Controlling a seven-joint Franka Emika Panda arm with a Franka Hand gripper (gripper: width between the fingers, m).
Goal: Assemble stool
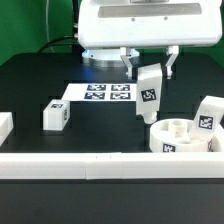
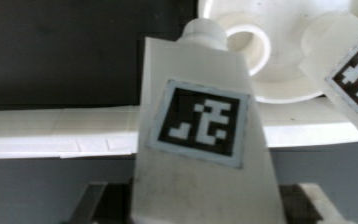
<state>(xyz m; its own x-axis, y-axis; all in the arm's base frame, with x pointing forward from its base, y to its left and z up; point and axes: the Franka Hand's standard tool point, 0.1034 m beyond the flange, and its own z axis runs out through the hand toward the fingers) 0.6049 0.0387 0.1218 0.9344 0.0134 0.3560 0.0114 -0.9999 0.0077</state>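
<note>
Starting at the exterior view's left, one loose leg [image 1: 54,115] lies on the black table [image 1: 30,80], right by the marker board's front-left corner. Further right, the gripper [image 1: 150,70] is clamped on a second leg [image 1: 150,95], held nearly upright with its lower end at the round seat's [image 1: 185,133] left rim; contact cannot be confirmed. A third leg [image 1: 208,115] sits at the seat's right edge.
</note>
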